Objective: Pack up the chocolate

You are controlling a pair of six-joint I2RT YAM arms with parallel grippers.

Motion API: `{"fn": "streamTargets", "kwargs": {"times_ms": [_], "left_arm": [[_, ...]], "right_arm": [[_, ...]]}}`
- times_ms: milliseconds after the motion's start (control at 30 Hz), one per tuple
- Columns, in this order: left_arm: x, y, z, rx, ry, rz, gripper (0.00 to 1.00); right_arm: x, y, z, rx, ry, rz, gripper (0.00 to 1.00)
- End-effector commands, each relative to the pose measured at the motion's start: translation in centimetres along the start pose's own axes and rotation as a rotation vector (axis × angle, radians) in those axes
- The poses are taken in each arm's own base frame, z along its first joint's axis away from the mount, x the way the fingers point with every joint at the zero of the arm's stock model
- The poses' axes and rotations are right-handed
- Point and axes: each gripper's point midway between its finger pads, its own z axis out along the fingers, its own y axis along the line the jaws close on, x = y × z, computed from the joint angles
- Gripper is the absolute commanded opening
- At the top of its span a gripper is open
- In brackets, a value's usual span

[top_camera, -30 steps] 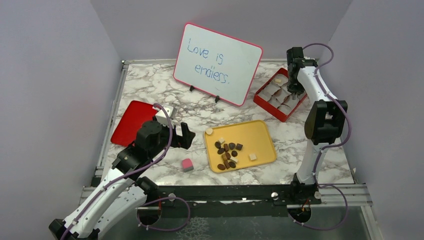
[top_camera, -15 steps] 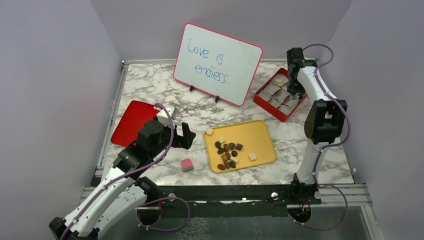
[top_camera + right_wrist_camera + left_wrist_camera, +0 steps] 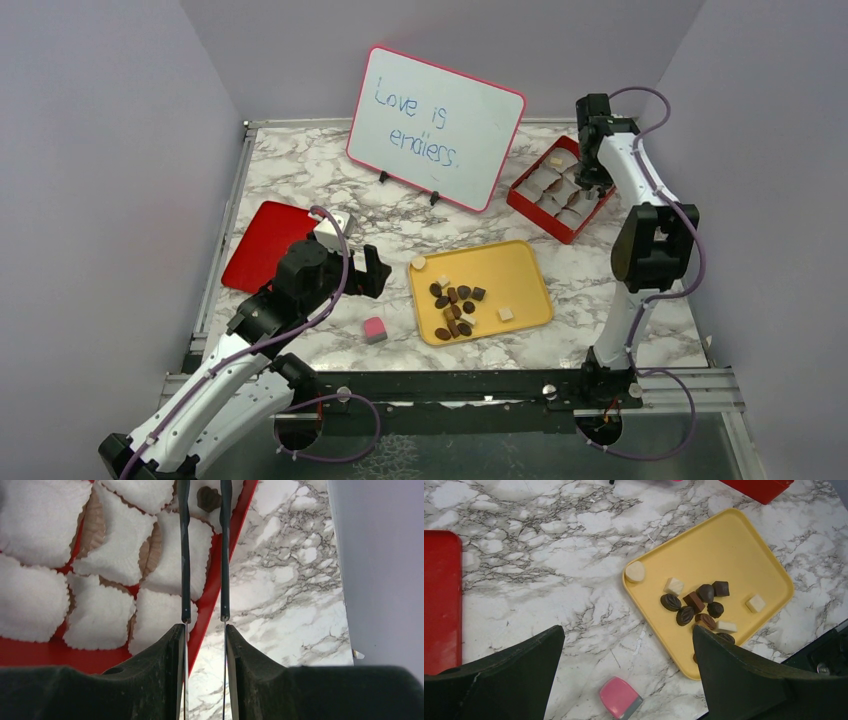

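The chocolate (image 3: 455, 305) is a cluster of dark brown pieces with a few cream squares on a yellow tray (image 3: 515, 262). It also shows in the left wrist view (image 3: 696, 607). My left gripper (image 3: 368, 270) is open and empty, hovering left of the tray (image 3: 734, 545). My right gripper (image 3: 592, 178) is over the red box (image 3: 583, 222) of white paper cups. In the right wrist view it (image 3: 205, 627) is shut on thin dark tweezers (image 3: 185, 555). The tweezer tips flank a brown chocolate (image 3: 209, 499) lying in a cup.
A pink-and-white cube (image 3: 374, 329) lies on the marble near my left gripper (image 3: 628, 630), and shows in the left wrist view (image 3: 620, 698). A red lid (image 3: 262, 245) lies at the left. A whiteboard (image 3: 436, 128) stands at the back. Walls enclose the table.
The right arm has shifted very slightly to the right over the red box. The left arm has barely moved.
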Motion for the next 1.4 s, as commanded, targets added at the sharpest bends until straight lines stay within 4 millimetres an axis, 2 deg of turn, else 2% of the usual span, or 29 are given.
{"fn": "streamTargets", "kwargs": {"times_ms": [0,133,333,467,667,800,1000,1367], "left_arm": [[-0.5,0.1,0.2,-0.009,-0.029,0.006,0.99],[-0.4,0.1,0.4,-0.010,-0.021,0.007,0.99],[-0.3,0.2,0.5,-0.015,-0.015,0.009,0.99],[-0.3,0.3,0.6,-0.022,-0.014,0.010,0.99],[-0.2,0.6,0.7,-0.036,-0.007,0.011,0.99],[-0.3,0.9,0.7,-0.058,-0.012,0.009,0.99],[-0.4,1.3,0.6,-0.078,-0.021,0.007,0.99],[-0.3,1.4,0.8,-0.085,-0.009,0.005,0.99]], "right_arm": [[0.2,0.0,-4.0,-0.080,-0.047,-0.018,0.37],[0.9,0.1,-6.3,-0.080,-0.080,-0.035,0.37],[2.1,1.6,-9.9,-0.189,-0.141,-0.048,0.37],[4.1,3.7,-11.6,-0.302,-0.151,-0.085,0.37],[7.1,5.9,-14.8,-0.496,-0.184,-0.133,0.37],[10.0,6.9,-16.6,-0.615,-0.166,-0.159,0.37],[15.2,8.1,-18.0,-0.722,-0.086,-0.200,0.37],[23.0,8.0,-18.9,-0.705,0.040,-0.343,0.37]]}}
